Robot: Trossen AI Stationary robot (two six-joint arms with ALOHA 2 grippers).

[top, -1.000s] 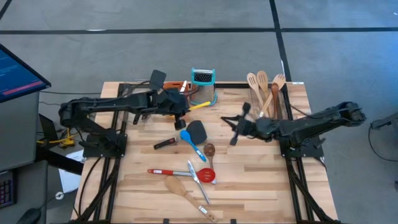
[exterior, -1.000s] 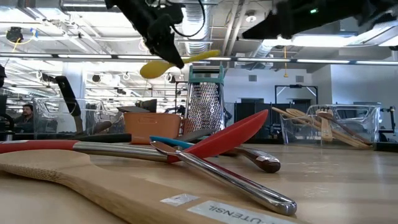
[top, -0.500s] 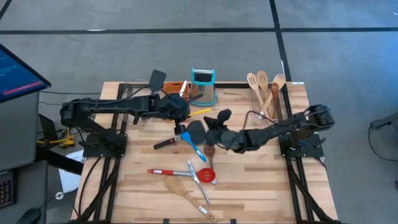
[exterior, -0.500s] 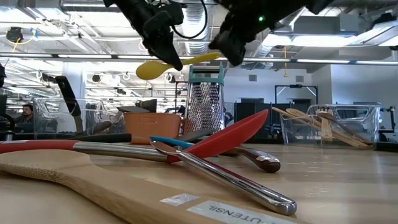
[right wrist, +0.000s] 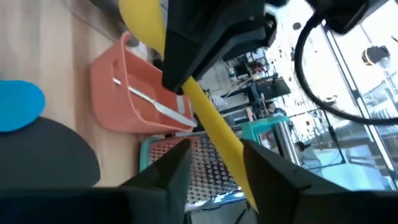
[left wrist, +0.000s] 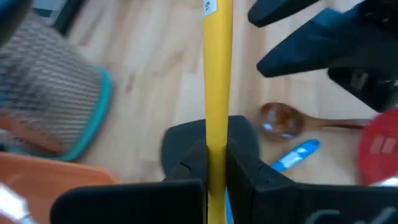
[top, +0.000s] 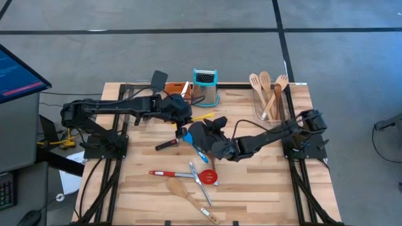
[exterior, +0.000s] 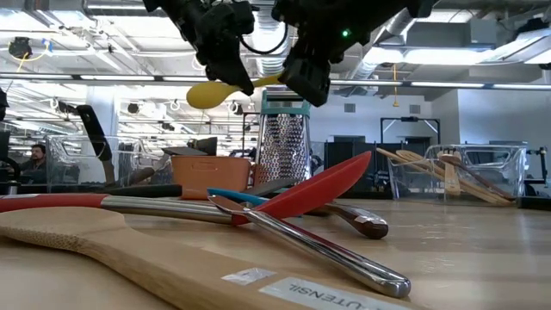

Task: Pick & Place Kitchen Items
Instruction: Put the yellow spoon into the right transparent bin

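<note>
- Across the middle of the high view lies the pale wooden plank tabletop (top: 251, 182), strewn with long-handled utensils.
- At upper centre stand the steel box grater with teal top (top: 205, 87) and, beside it, the orange rectangular tray (top: 178, 87).
- At upper right, a cluster of wooden spoons and slotted spatulas (top: 269, 94) rests together.
- Left pincer (left wrist: 216, 163), at centre, is clamped narrowly on the yellow plastic spoon (exterior: 231, 89), held aloft above the tabletop.
- Right pincer (right wrist: 211, 171), fingers spread either side of that spoon's shaft, reaches in from centre-right.
- Judging by looks, the spoon is light, stiff and smooth, likely slippery; mid-handle seems the surest hold.
- Lower centre: a red silicone spoon (top: 209, 177) and a blue spoon (top: 191, 140) lie loose.
</note>
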